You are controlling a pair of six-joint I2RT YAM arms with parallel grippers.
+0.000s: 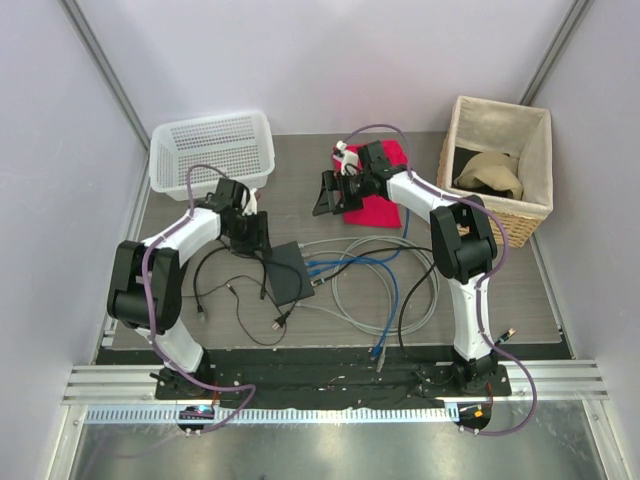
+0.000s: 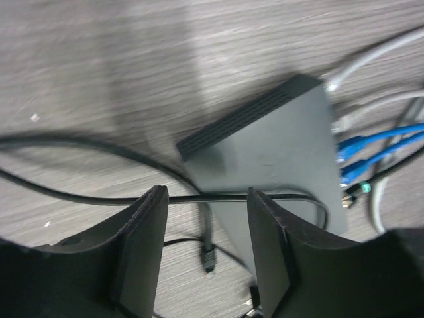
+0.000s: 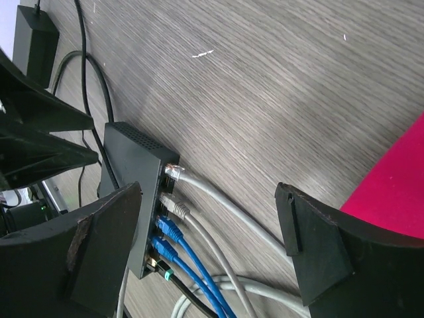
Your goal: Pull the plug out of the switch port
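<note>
top: switch (image 1: 288, 272) flat on surface (image 1: 300, 165), ports facing right; left claw (image 1: 245, 235) by its far-left corner, likely to brace it | left wrist: fingers apart, empty, thin black cable (image 2: 218, 197) seen across the gap | right wrist: right claw (image 3: 209, 192) wide open, empty, aimed at plugs (image 3: 173, 173) seated in the ports, probably lining up the pull

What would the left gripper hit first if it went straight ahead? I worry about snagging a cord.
Probably the thin black cable, which crosses just beyond the open fingers of the left gripper. The switch lies behind it. Depth is hard to judge from the wrist view.
</note>
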